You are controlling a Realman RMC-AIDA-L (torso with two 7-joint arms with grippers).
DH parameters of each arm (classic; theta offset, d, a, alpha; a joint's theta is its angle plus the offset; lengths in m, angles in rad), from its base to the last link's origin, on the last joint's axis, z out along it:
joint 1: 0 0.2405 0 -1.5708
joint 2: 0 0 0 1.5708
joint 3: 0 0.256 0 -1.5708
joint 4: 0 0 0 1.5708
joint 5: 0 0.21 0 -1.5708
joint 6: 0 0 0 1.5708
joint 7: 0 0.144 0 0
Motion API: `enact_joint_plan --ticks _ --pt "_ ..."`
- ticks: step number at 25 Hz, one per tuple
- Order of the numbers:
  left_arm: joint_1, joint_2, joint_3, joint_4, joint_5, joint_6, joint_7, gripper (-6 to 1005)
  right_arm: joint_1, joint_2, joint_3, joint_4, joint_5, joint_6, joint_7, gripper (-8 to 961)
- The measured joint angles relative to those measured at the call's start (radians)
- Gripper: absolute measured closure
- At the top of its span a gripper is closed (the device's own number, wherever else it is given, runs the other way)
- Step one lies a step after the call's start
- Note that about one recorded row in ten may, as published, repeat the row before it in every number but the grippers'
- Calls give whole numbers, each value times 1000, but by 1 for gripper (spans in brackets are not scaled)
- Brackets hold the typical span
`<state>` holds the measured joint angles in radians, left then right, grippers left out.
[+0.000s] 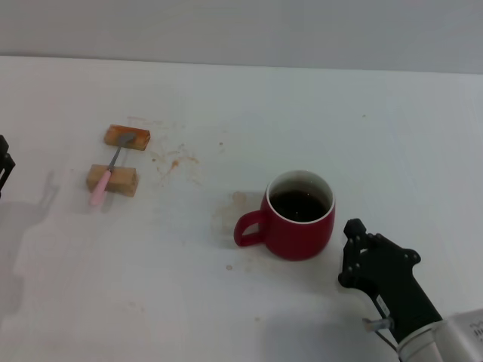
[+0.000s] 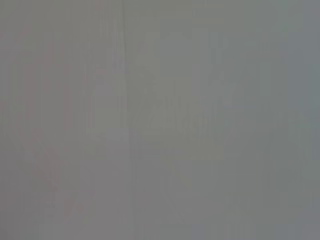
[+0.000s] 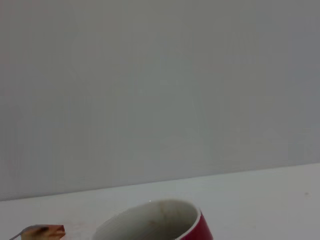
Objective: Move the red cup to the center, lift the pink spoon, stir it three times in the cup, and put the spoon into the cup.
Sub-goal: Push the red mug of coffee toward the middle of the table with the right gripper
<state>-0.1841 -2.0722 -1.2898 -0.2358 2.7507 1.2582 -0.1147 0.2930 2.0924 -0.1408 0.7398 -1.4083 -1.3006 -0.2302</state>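
The red cup (image 1: pixel 299 217) stands upright on the white table (image 1: pixel 226 302) near the middle, handle toward my left, with dark liquid inside. Its rim also shows in the right wrist view (image 3: pixel 155 220). The pink spoon (image 1: pixel 106 177) lies across two tan wooden blocks at the left, its bowl on the far block. My right gripper (image 1: pixel 349 253) is just to the right of the cup, apart from it, shut and empty. My left gripper (image 1: pixel 4 162) shows only as a sliver at the left edge. The left wrist view shows only blank grey.
The far wooden block (image 1: pixel 127 137) and the near wooden block (image 1: pixel 113 179) hold the spoon off the table. Brown stains (image 1: pixel 175 161) mark the table between the blocks and the cup. A grey wall (image 1: pixel 241 30) stands behind the table.
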Motion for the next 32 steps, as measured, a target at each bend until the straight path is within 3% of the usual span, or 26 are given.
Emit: enact_joint_plan --ticks 22,32 --pt "17 -2 24 -7 3 1 -29 136 76 0 24 -18 -14 124 3 954" --pt "24 -2 30 -8 4 1 -30 136 23 -3 14 -20 -24 58 2 953"
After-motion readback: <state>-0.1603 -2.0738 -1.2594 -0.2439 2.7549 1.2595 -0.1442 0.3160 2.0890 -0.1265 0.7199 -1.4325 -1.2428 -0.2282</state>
